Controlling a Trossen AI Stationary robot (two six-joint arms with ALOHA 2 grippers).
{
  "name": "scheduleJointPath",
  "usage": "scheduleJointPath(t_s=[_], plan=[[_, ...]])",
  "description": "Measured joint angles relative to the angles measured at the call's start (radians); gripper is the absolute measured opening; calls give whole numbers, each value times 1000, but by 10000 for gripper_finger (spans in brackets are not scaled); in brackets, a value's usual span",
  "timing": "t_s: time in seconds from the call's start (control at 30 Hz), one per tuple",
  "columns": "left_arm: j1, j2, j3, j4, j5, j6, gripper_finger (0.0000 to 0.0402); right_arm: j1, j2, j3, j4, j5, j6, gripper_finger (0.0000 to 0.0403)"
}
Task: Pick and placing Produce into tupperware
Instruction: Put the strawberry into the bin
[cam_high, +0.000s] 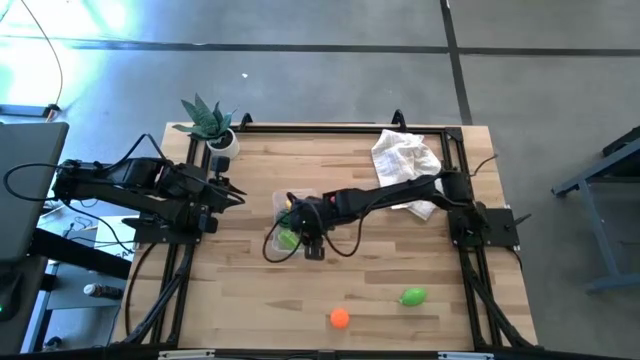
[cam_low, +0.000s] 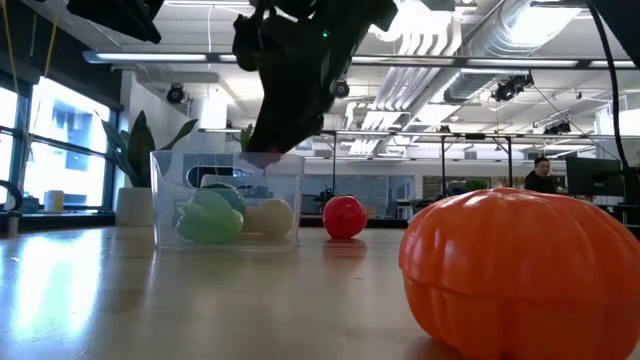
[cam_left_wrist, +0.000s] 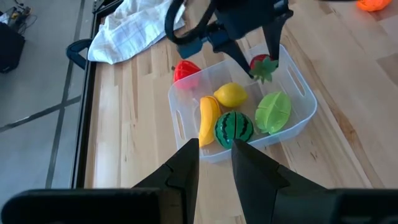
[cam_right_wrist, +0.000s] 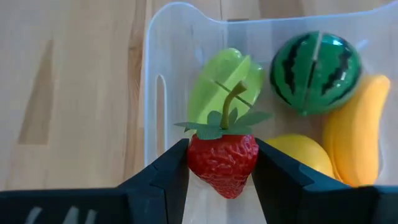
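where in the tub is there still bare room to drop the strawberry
Bare floor lies along the tupperware wall beside the light green piece, under the strawberry in the right gripper. The other side is crowded: watermelon, banana, lemon.

potted plant (cam_high: 208, 122) far-left corner | white cloth (cam_high: 405, 155) far-right

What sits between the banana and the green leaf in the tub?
The watermelon and lemon lie between banana and leaf; the left wrist view shows it.
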Motion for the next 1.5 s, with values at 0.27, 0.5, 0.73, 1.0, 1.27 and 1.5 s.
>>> scheduleJointPath(t_s=[0.27,0.5,0.73,1.0,1.27,1.5], plan=[[0,0,0,0,0,0,85,-1,54,1,-2,-18,-31,146],[0,0,0,0,0,0,85,-5,94,1,-24,-17,-53,146],[0,0,0,0,0,0,85,-3,96,2,-87,-14,-14,146],[0,0,0,0,0,0,85,11,95,2,-122,-20,-59,146],[0,0,0,0,0,0,85,11,95,2,-150,-15,-112,146],[0,0,0,0,0,0,85,11,95,2,-142,-13,-119,146]])
